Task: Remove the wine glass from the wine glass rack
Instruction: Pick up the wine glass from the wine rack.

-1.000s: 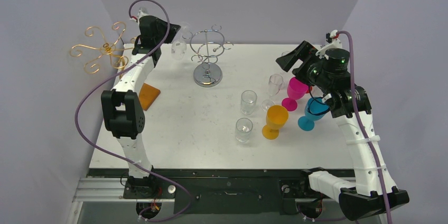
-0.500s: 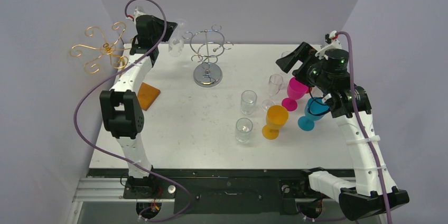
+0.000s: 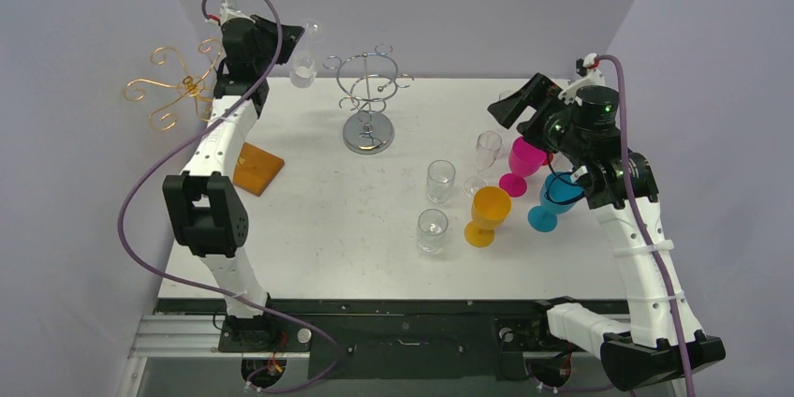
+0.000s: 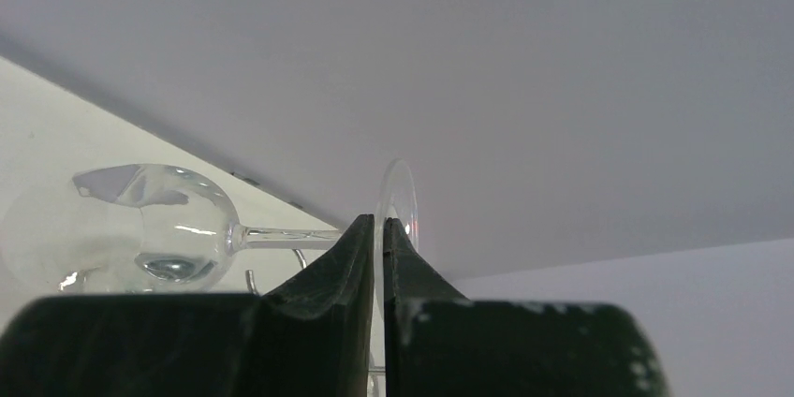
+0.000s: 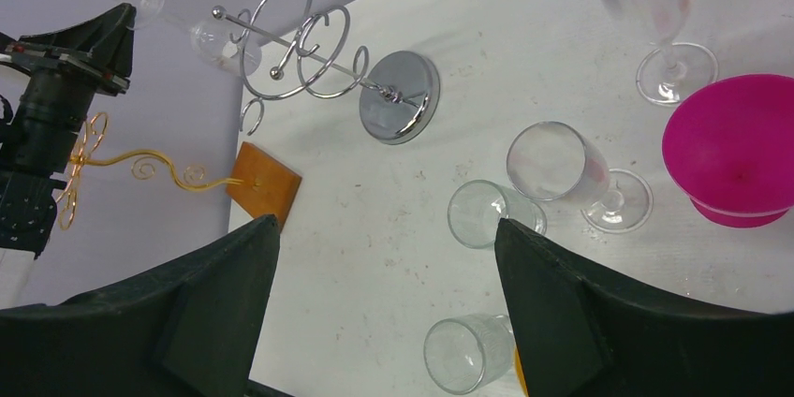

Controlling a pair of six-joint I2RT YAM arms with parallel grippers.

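Wine glass (image 3: pixel 302 69) first, since it is what has changed. It now hangs clear of the silver wine glass rack (image 3: pixel 367 102), over the far-left corner of the tabletop (image 3: pixel 318 219). It is higher and further left than a second ago, when its bowl sat just beside the rack's left hoop. The left arm (image 3: pixel 217 149) has reared up and drawn back with it. The right arm (image 3: pixel 646 257) has not stirred by the right edge.

The rack stands upright near the middle of the far edge. A copper wire rack (image 3: pixel 178 88) on an orange block (image 3: pixel 257 170) stands at the left edge. Towards the right edge, unmoved, are a pink goblet (image 3: pixel 524 161), a blue goblet (image 3: pixel 554 198), an orange goblet (image 3: pixel 489 213), a clear stemmed glass (image 3: pixel 487 149) and two tumblers (image 3: pixel 441 180).

The left gripper (image 4: pixel 378 228) is pinched tight on the rim of the glass's foot, with the stem running sideways to the bowl. The right gripper (image 5: pixel 384 228) gapes wide above the goblets, holding nothing.
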